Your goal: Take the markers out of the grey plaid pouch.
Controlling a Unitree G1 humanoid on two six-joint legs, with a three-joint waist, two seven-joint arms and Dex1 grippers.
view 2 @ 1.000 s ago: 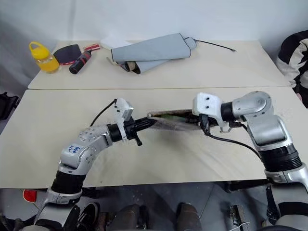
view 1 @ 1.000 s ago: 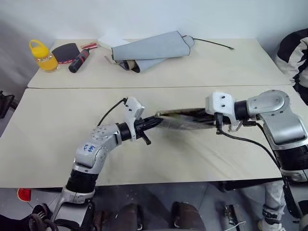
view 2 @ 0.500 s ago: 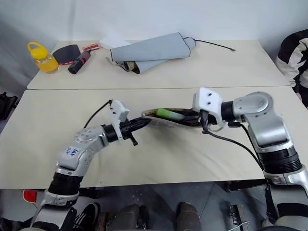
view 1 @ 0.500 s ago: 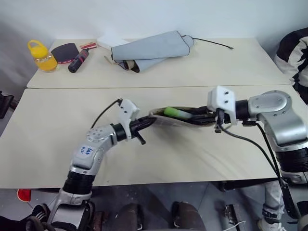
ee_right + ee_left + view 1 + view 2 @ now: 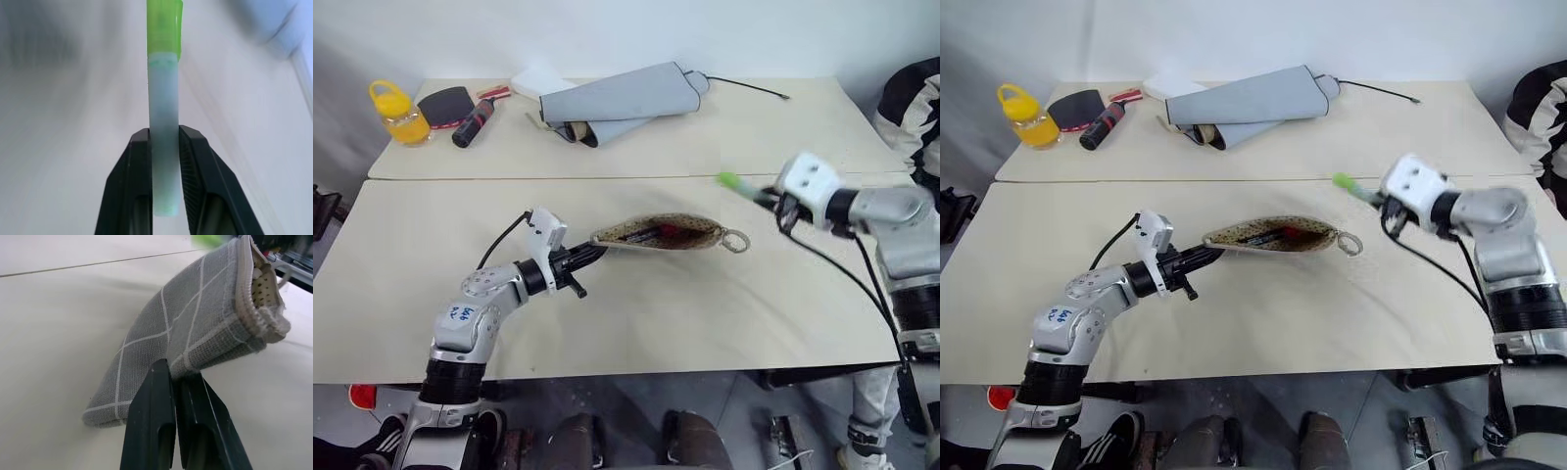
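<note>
2 beige tables [image 5: 724, 323] against a white wall [image 5: 607, 29]

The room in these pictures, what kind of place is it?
Probably a robot test room: two plain tables pushed together against a bare white wall, with assorted props on them, such as a yellow bottle and a grey plaid pouch.

Left pincer [image 5: 590, 252] level, pinched shut; right pincer [image 5: 766, 199] clamped, tilted slightly downward, arm extended.

Bright, even light, soft shadows, right wrist view's background blurred (perhaps motion)
</note>
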